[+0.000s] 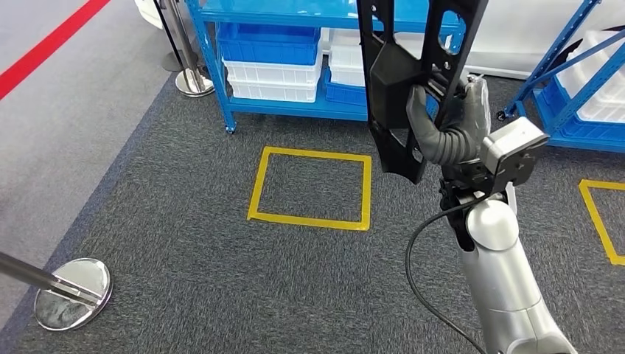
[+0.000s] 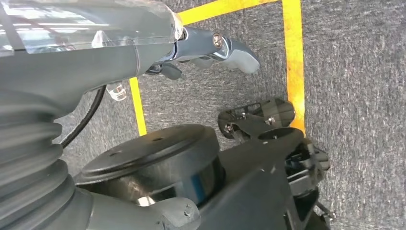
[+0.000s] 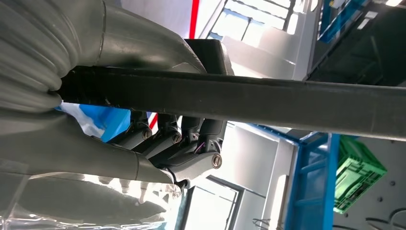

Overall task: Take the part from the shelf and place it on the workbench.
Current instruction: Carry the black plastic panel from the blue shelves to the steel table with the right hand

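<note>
The part (image 1: 398,88) is a long black plastic frame with cut-outs, held upright in front of the blue shelf (image 1: 295,107). My right hand (image 1: 453,122) grips it around its middle, thumb wrapped over the front, at the end of my raised silver arm. In the right wrist view the part (image 3: 287,100) runs across as a dark bar with my fingers (image 3: 191,143) curled round it. My left hand (image 2: 158,48) hangs over the carpet with its fingers stretched out and nothing in it.
The blue shelf holds blue and white bins (image 1: 273,51). A yellow taped square (image 1: 311,188) marks the carpet before it. Stanchion bases stand at the near left (image 1: 72,293) and by the shelf (image 1: 193,81). A second blue rack (image 1: 582,88) stands to the right.
</note>
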{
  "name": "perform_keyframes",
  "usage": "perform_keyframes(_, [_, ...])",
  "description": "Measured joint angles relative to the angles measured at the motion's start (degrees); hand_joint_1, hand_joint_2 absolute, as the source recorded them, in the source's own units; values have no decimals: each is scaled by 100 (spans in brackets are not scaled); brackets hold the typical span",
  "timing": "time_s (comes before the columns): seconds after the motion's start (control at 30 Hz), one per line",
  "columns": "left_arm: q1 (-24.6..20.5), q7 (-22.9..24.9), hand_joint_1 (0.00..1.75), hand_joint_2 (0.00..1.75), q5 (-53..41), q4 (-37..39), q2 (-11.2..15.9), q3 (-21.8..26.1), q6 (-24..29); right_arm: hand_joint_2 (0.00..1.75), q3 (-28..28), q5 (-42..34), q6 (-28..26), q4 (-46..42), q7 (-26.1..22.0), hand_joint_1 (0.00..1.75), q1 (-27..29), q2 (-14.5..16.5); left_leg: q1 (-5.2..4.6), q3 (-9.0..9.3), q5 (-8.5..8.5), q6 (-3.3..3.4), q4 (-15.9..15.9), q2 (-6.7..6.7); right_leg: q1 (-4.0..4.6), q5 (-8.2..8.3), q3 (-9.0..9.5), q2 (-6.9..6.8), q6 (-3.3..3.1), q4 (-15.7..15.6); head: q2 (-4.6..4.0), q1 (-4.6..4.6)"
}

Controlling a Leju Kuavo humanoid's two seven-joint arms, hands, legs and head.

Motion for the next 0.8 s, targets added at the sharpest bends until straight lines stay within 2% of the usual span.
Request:
perform_keyframes(0.07, [2,-1,0,175,-1,0,-5,-1,0,175,0,0,0,0,-1,175,-1,-1,3,-7,60,51,-84,8,-11,41,-15,-11,73,-9,0,-2])
perform_keyframes(0.1, [5,0,0,175,-1,0,-8,-1,0,175,0,0,0,-1,-1,175,-4,-1,19,-15,109,91,-128,16,-11,-3,-40,-7,102,29,0,4])
perform_keyframes(0.13, [6,1,0,175,-1,0,-10,-1,-1,175,0,0,0,-1,-2,175,-8,-1,37,-31,164,137,-169,26,-11,-122,-97,1,126,152,-1,11])
perform_keyframes(0.17, [4,1,0,175,-1,0,-13,-1,0,175,0,0,0,-1,-3,175,-10,-2,54,-54,215,172,-198,36,-18,-318,-196,10,148,393,-1,20])
perform_keyframes(0.23, [0,2,0,175,-1,0,-10,-1,0,175,0,0,0,4,-2,175,1,-2,47,-137,273,201,-194,41,-42,-747,-458,20,192,1093,-1,32])
perform_keyframes(0.27, [3,2,0,175,-1,0,-11,-1,1,175,0,0,0,8,-1,175,10,-2,45,-178,292,195,-180,41,-57,-856,-546,21,216,1378,-1,34])
perform_keyframes(0.3, [8,2,0,175,-1,0,-11,-1,0,175,0,0,0,13,-1,175,17,-2,46,-217,306,187,-158,41,-74,-851,-548,20,237,1484,0,34])
perform_keyframes(0.33, [13,2,0,175,-1,0,-13,-1,0,175,0,0,0,15,-1,175,20,-2,50,-250,313,178,-129,41,-91,-745,-445,18,253,1383,-1,34])
perform_keyframes(0.4, [16,2,0,175,-1,0,-17,-1,-1,175,0,0,0,17,-1,175,18,-2,60,-301,303,150,-54,39,-122,-441,-4,10,270,691,-1,34])
perform_keyframes(0.43, [13,2,0,175,-1,0,-21,-1,-1,175,1,0,0,16,-1,175,14,-2,57,-332,292,122,-14,37,-114,-352,190,11,260,364,-1,36])
perform_keyframes(0.47, [10,2,0,175,-1,0,-23,-1,-1,175,2,0,0,15,-1,175,9,-1,51,-360,289,86,21,34,-104,-319,308,14,238,141,0,36])
perform_keyframes(0.53, [6,2,0,175,-1,0,-23,-1,-1,175,4,0,0,12,-2,175,3,0,35,-405,307,13,53,31,-72,-333,332,28,168,36,0,37])
perform_keyframes(0.57, [8,2,0,175,-1,0,-22,-1,-1,175,4,0,0,12,-3,175,2,-1,33,-413,314,-18,60,28,-81,-325,320,30,129,17,0,34])
perform_keyframes(0.63, [12,2,0,175,-1,0,-20,-1,0,175,4,0,0,12,-2,175,-3,0,43,-478,192,-74,197,23,-100,-289,306,28,53,-17,0,27])
perform_keyframes(0.67, [13,2,0,175,-1,0,-19,-1,-1,175,4,0,0,12,-3,175,-6,1,51,-576,25,-100,433,20,-107,-269,296,25,16,-30,0,17])
perform_keyframes(0.73, [12,0,0,175,2,0,-19,1,-1,175,4,0,1,13,-3,175,-6,2,63,-873,-380,-139,1162,20,-94,-246,258,22,-33,-25,-1,-2])
perform_keyframes(0.77, [11,-2,0,175,3,0,-19,1,-2,175,4,0,1,13,-3,175,-2,2,66,-1006,-509,-149,1503,20,-85,-238,238,21,-44,-18,-1,-2])
perform_keyframes(0.8, [8,-3,0,175,4,0,-19,2,-1,175,4,0,2,13,-3,175,3,2,67,-1057,-522,-150,1669,20,-77,-232,224,20,-49,-11,-1,-1])
